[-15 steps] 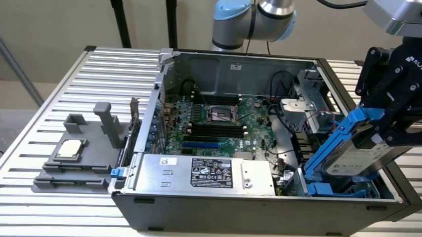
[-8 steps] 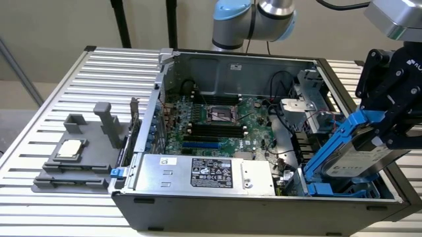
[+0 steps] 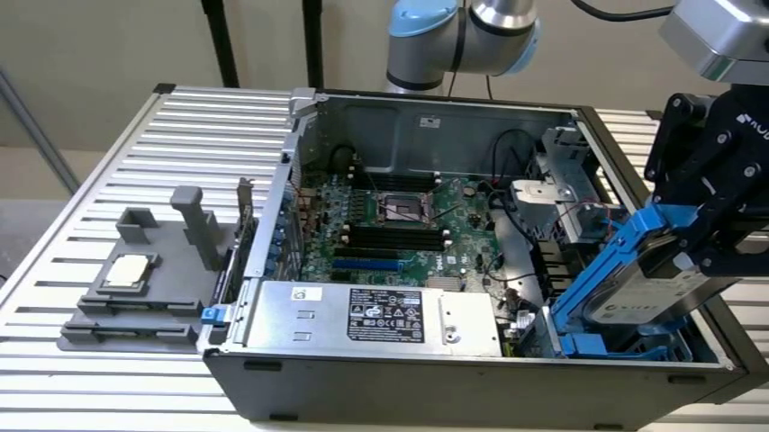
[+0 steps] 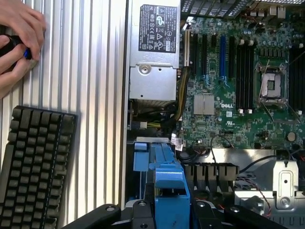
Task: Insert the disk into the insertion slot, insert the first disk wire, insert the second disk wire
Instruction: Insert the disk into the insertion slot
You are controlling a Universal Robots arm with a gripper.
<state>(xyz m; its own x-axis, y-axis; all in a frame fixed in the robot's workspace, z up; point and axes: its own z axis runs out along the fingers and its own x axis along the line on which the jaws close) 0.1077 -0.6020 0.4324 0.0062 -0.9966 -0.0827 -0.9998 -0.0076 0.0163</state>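
My gripper [image 3: 709,236] hangs over the open computer case on the exterior view's right, shut on the disk [image 3: 658,286]. The disk is a silver-grey drive with a printed label, clipped in a bright blue carrier frame [image 3: 607,270]. It is tilted, its lower end dipping into the insertion slot [image 3: 625,346], a grey cage with blue latches in the case's near right corner. In the wrist view the blue carrier [image 4: 167,183] sits between my black fingers [image 4: 141,212], above the cage's blue latch [image 4: 142,155]. I cannot pick out the disk wires.
The silver power-supply box [image 3: 373,315] lies beside the cage, with the motherboard [image 3: 397,225] behind it. A grey fixture [image 3: 132,279] stands on the slatted table at the exterior view's left. A keyboard [image 4: 33,167] and a person's hands [image 4: 16,38] are near the case.
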